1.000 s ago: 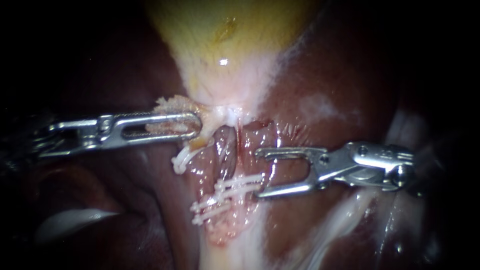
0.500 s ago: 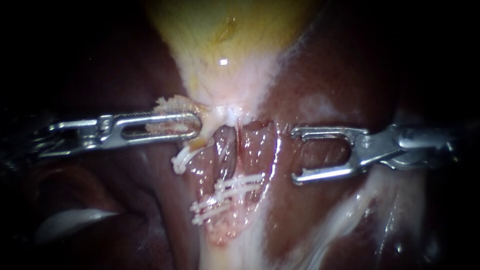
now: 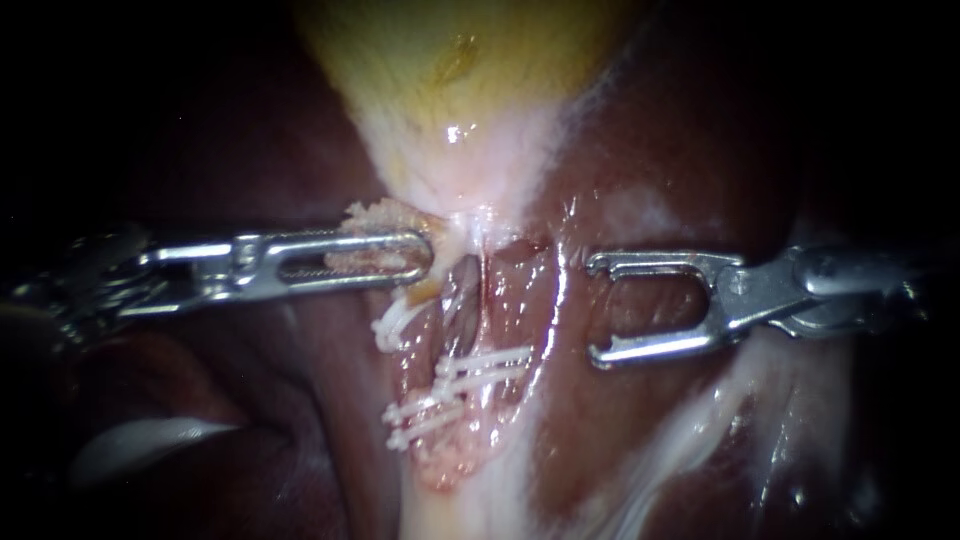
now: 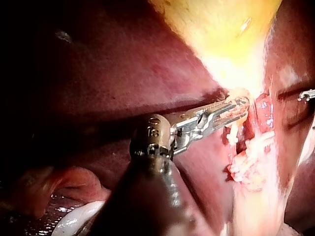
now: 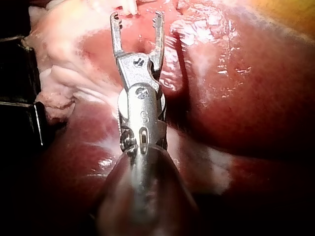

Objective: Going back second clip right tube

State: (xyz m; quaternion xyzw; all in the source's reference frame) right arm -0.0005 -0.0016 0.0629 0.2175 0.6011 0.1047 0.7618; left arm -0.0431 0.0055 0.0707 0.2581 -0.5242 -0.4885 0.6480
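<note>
The yellow gallbladder (image 3: 470, 70) narrows to a pale neck over the dark red liver (image 3: 680, 150). My left instrument (image 3: 400, 256) comes in level, its jaws shut on a frayed pale bit of tissue (image 3: 375, 215) beside that neck; the left wrist view shows the same hold (image 4: 231, 110). Below the neck run reddish tubes (image 3: 462, 310). Two white clips (image 3: 485, 365) lie across them side by side, a third (image 3: 425, 418) sits lower, and another (image 3: 398, 320) hangs just under the left jaws. My right instrument (image 3: 592, 310) stands right of the tubes, jaws wide open and empty, likewise in its wrist view (image 5: 137, 17).
A pale band of tissue (image 3: 690, 420) runs down under the right instrument. A whitish fold (image 3: 150, 440) lies low on the left. In the left wrist view only the tip of my right instrument (image 4: 306, 95) shows beyond the tubes.
My right instrument has drawn back to the right, away from the clips, jaws still open and empty. My left instrument has shifted slightly right, carrying its held tissue and the nearby clip along.
</note>
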